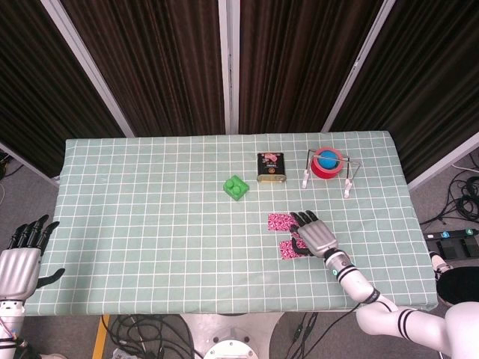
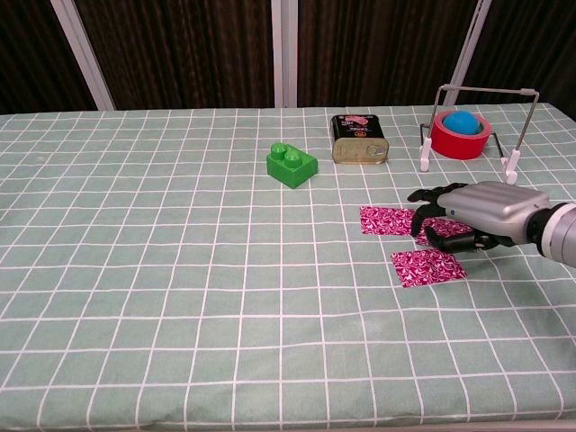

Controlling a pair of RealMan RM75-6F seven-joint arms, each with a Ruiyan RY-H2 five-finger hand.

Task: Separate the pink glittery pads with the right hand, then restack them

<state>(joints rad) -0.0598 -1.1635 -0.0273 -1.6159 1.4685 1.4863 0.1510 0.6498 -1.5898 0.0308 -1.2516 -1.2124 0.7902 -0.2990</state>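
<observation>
Pink pads (image 2: 387, 220) flat, apart — long axes crosswise, right hand (image 2: 477, 212) over one.

A robotics lab: dark curtains (image 1: 150, 67) behind a checked-cloth table (image 1: 150, 217), loose cables (image 1: 460, 206) on the floor.

My right hand (image 2: 481, 216) sits over a third pad, just right of two others: the far pad (image 2: 385, 220) beside my fingertips, the near pad (image 2: 428, 268) before it, apart.
</observation>
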